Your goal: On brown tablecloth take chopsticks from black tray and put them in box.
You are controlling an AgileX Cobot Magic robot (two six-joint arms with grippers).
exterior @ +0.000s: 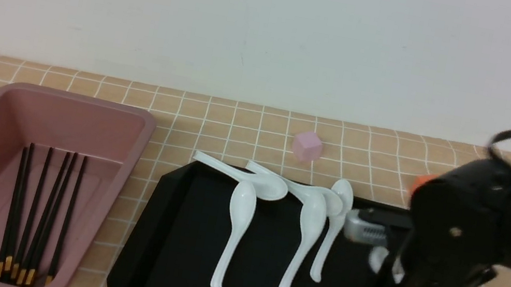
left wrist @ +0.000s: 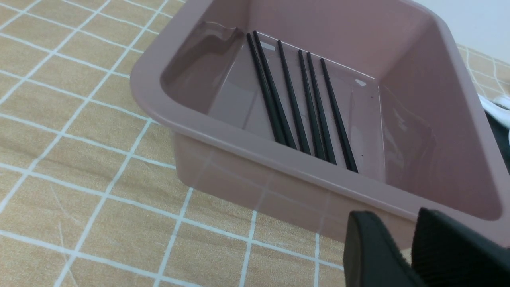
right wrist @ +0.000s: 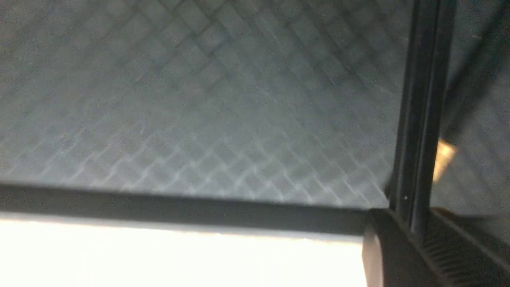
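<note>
Gripper closure first: the right gripper [right wrist: 416,239] stands low over the right part of the black tray [exterior: 176,235], with its jaws drawn in against the chopsticks [right wrist: 414,119], which look like a pair lying side by side. Their long axis runs straight out from the jaws across the tray floor. In the front view the arm hides them.

From there the box [exterior: 136,117] lies to the robot's left, well apart, with the white spoons [exterior: 238,224] on the tray between. The stored chopsticks [exterior: 33,209] inside it lie front to back along its length, so the held pair probably needs that heading before release.

The left gripper [left wrist: 410,243], slightly parted and empty, hangs just beside the box's outer wall over the brown tablecloth [left wrist: 79,159]. It is the nearer arm, but the right one carries the load.
</note>
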